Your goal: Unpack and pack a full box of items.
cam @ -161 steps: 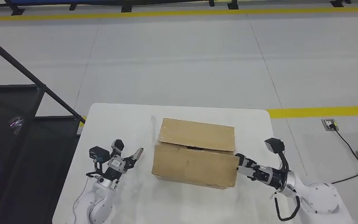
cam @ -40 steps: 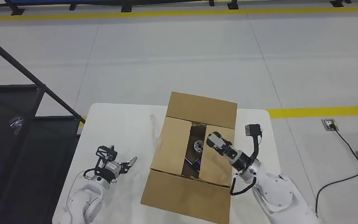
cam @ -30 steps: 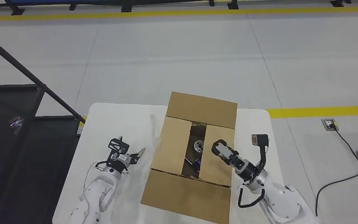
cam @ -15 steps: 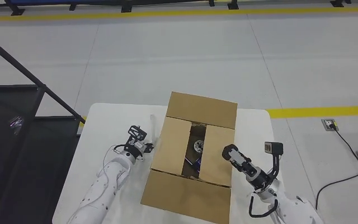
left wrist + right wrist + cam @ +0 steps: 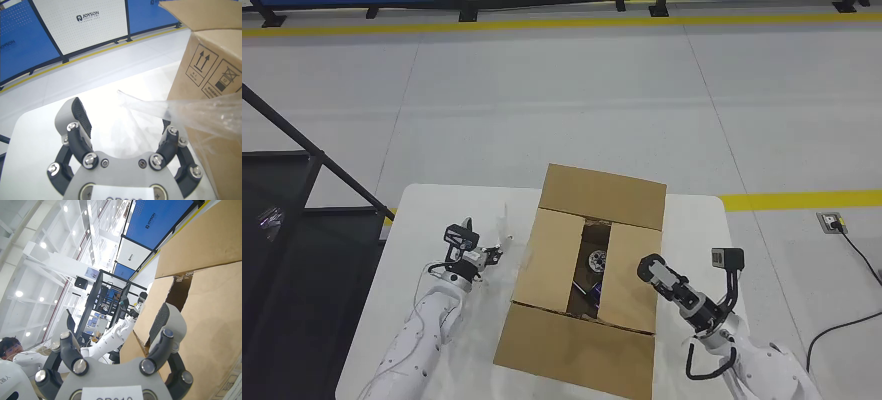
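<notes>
White table point(image 5: 422, 220) took the lower half of the top view. Cardboard box point(image 5: 577, 350) stood at its centre, far and near flaps folded out, left inner flap point(image 5: 547, 260) and right inner flap point(image 5: 634, 285) lying nearly flat with a dark slot between them. Items point(image 5: 594, 262) showed in that slot, too small to identify. Clear plastic film point(image 5: 151, 106) trailed beside the box's left wall. Left gripper point(image 5: 489, 256) sat just left of the box, released, the film draped over 1 finger and not pinched. Right gripper point(image 5: 646, 268) sat over the outer edge of the right inner flap, fingers spread, nothing grasped. Judged step: opening the 2 inner flaps to reach the contents. To do it well, catch the right flap by its free edge, swing it outward past upright so it does not spring back, and avoid dragging the box. The left claw should shed the film before taking its flap. Top view gave the layout and the slot. Left wrist view added the film and the printed side wall. Right wrist view added the torn flap edge and 1 pad point(image 5: 159, 319) against cardboard.
</notes>
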You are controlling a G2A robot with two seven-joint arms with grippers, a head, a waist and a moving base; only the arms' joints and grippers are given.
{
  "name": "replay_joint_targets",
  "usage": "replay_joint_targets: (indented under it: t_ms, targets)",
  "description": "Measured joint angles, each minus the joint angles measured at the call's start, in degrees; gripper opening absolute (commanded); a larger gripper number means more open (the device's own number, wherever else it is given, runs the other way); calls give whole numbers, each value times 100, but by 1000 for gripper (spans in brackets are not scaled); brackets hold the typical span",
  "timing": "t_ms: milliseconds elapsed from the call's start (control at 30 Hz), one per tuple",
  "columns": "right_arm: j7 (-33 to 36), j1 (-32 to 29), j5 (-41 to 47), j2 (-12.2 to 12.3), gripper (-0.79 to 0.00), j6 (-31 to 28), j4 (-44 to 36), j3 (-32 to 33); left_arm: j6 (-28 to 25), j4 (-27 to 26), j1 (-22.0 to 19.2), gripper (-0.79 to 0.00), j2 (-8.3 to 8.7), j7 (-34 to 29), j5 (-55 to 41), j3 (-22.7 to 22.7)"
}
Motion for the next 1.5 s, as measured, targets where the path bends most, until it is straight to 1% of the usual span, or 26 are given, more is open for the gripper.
replay_joint_targets:
  t_ms: [233,400,533,633,733,900,1067,1200,1300,1367,1433,1500]
  targets:
    - [119,160,103,-17,0,5,150,-53,100,-918,792,0,193,-38,133,-556]
    - [168,256,129,-29,0,33,234,-91,196,-1547,1297,0,292,-310,299,-872]
    - [210,326,144,-39,0,65,283,-121,-3,-1917,1614,0,366,-724,487,-1046]
    - [233,374,137,-46,0,89,321,-147,-157,-1993,1682,0,400,-1015,621,-1097]
    - [252,410,133,-53,0,103,356,-169,-210,-1973,1650,0,405,-1195,709,-1063]
    - [254,413,125,-60,0,89,384,-178,-314,-1906,1563,0,398,-1306,830,-941]
    - [332,427,107,-64,0,178,422,-204,-421,-1929,1615,0,415,-1199,951,-917]
    - [390,589,-86,-82,0,470,359,-349,-519,-2179,1897,0,468,-937,985,-1082]
    - [516,857,-402,-124,0,926,323,-677,-693,-2630,2327,0,527,-589,772,-1375]
    - [573,1149,-614,-176,0,1293,406,-983,-847,-3027,2692,0,565,-343,465,-1648]
    - [605,1476,-718,-242,0,1577,599,-1292,-1050,-3426,3062,0,597,-106,141,-1916]
    - [642,1769,-742,-306,0,1780,846,-1539,-1225,-3712,3351,0,620,68,-113,-2127]
